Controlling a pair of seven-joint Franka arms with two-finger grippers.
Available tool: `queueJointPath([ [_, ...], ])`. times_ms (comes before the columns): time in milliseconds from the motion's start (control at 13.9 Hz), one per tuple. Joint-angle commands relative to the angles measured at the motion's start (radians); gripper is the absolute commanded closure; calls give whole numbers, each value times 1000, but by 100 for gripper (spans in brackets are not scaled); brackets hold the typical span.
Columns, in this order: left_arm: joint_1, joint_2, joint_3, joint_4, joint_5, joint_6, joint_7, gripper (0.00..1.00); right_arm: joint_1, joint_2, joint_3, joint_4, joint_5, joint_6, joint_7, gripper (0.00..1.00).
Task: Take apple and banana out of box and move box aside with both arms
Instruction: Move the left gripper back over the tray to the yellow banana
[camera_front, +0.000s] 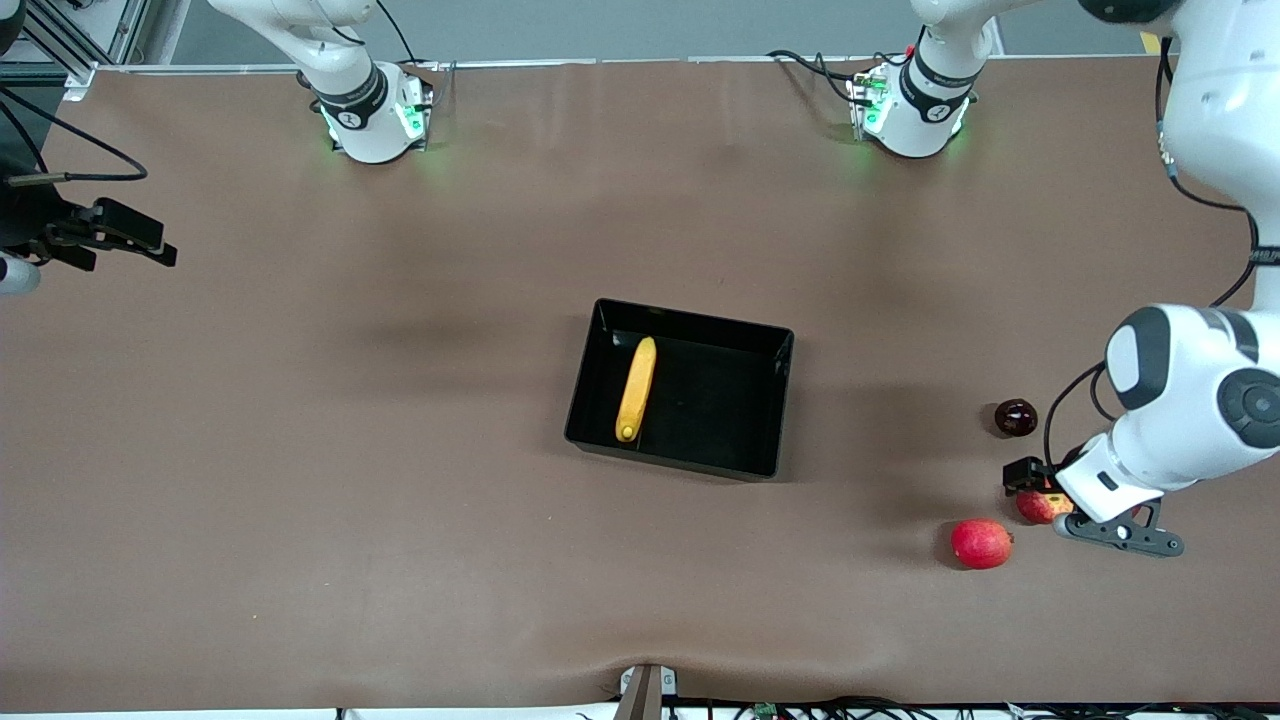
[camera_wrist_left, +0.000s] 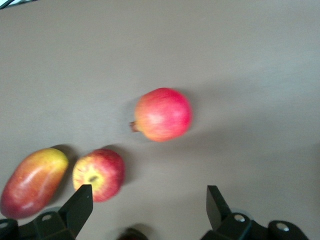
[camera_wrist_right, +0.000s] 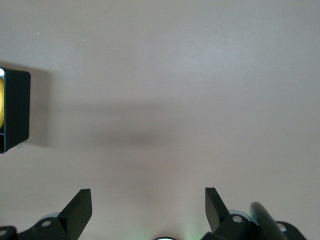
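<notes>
The black box (camera_front: 770, 400) stands mid-table with the yellow banana (camera_front: 636, 388) lying in it along the wall toward the right arm's end. The apple (camera_wrist_left: 98, 174), red with yellow streaks, rests on the table at the left arm's end, partly under that arm (camera_front: 1036, 507). My left gripper (camera_wrist_left: 149, 200) hangs open well above the table and the apple, nothing between the fingers; it shows over the apple (camera_front: 1030, 480). My right gripper (camera_wrist_right: 148, 200) waits open and empty over the table's right-arm end (camera_front: 115, 240).
A plain red round fruit (camera_front: 981, 543) (camera_wrist_left: 162, 114) lies nearer the front camera than the apple. A red-yellow mango (camera_wrist_left: 34, 181) lies beside the apple. A dark round fruit (camera_front: 1015, 417) sits farther from the camera. A corner of the box (camera_wrist_right: 15, 110) shows in the right wrist view.
</notes>
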Motion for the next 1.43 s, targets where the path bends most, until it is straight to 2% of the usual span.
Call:
queueJointPath([
  [0, 0, -57, -87, -26, -34, -65, -105, 0, -19, 2, 12, 4, 15, -5, 6, 0],
  [143, -16, -52, -179, -32, -26, -83, -269, 0, -19, 2, 12, 4, 15, -5, 6, 0],
  [215, -61, -48, -199, -32, -12, -83, -358, 0, -19, 2, 12, 4, 15, -5, 6, 0],
  [430, -265, -3, -190, -17, 63, -63, -595, 0, -21, 2, 12, 4, 15, -5, 6, 0],
  [502, -305, 15, -185, -12, 90, -33, -678, 0, -21, 2, 12, 4, 15, -5, 7, 0],
  [717, -400, 92, -182, -12, 164, 112, -743, 0, -21, 3, 12, 4, 15, -5, 6, 0],
  [860, -418, 141, -182, -12, 167, 229, -766, 0, -21, 2, 12, 4, 15, -5, 7, 0],
  [932, -442, 158, -172, -10, 169, 275, -771, 0, -19, 2, 12, 4, 15, -5, 7, 0],
  [1147, -619, 178, 1, 16, 158, 358, -820, 0, -21, 3, 12, 4, 15, -5, 6, 0],
  [1290, -696, 187, 55, 31, 158, 360, -906, 0, -21, 3, 10, 4, 15, -5, 7, 0],
  [1362, -709, 190, 59, 31, 158, 363, -930, 0, -21, 3, 12, 4, 15, -5, 6, 0],
])
